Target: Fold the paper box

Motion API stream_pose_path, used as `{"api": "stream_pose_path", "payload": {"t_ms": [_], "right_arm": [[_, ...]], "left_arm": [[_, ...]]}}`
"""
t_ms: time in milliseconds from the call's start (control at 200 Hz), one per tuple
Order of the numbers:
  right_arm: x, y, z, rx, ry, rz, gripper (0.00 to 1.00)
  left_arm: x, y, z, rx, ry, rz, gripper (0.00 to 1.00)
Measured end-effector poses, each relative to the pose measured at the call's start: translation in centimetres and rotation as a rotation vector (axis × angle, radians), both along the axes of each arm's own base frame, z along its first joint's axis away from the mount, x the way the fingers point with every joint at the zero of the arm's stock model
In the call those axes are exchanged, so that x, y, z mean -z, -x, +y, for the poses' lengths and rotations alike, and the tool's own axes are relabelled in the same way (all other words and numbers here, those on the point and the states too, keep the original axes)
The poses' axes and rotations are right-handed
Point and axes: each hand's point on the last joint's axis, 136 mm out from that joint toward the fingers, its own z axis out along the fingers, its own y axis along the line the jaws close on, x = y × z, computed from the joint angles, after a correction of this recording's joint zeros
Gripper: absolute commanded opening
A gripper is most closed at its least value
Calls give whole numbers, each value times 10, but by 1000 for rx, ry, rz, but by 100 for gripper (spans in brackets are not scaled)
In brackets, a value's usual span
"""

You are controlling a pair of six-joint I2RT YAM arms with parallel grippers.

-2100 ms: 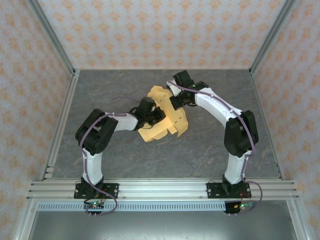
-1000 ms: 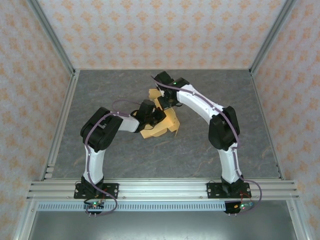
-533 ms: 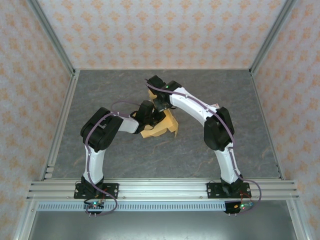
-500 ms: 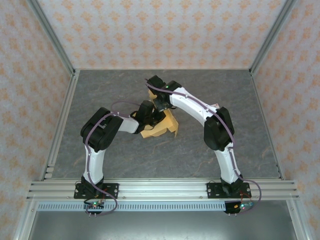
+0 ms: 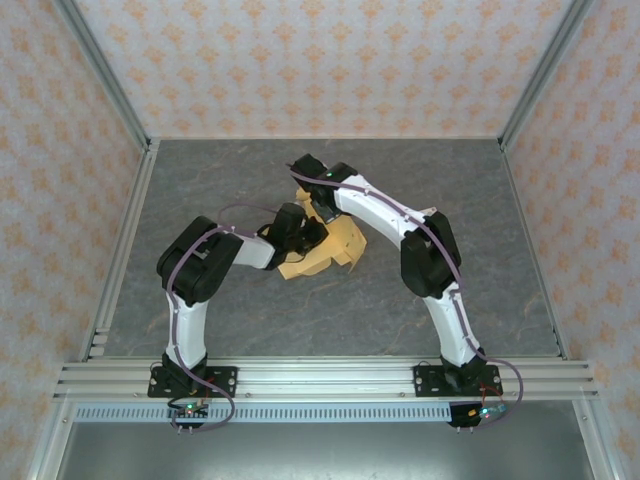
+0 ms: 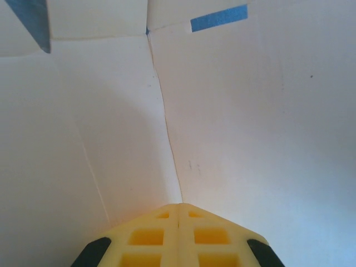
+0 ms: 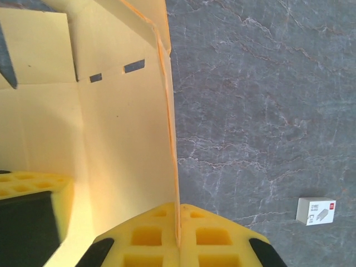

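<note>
Cardboard of that light orange-tan thin paper box (image 5: 335, 250), mid grey stone-look surface (image 5: 450, 200), looks floppy and light, so grab edges: right pincer (image 7: 178, 216) clamps a wall rim, left pincer (image 6: 178, 210) sits shut at a crease.

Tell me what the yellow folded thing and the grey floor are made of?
The paper box looks like thin matte cardboard: sharp creases, cut slits, slim edge. The table looks like grey stone or a stone-print mat, white-veined; I cannot tell which.
</note>
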Motion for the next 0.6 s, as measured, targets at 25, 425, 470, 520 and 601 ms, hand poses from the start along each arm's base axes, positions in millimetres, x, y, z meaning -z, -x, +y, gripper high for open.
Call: {"api": "stream_pose_path", "payload": {"t_ms": [25, 425, 470, 520, 601], "right_arm": [[1, 0, -1, -2, 7, -1, 0], [2, -2, -1, -52, 45, 7, 0], [2, -2, -1, -63, 50, 9, 0], [2, -3, 0, -75, 55, 8, 0], [2, -3, 0, -99, 68, 11, 0]], "left_arm": [[0, 1, 0, 0, 1, 0, 3], [-7, 6, 10, -3, -17, 12, 26], [-8, 8, 13, -2, -25, 15, 30], [-10, 8, 17, -4, -29, 14, 34], [-13, 13, 24, -5, -45, 16, 38]]}}
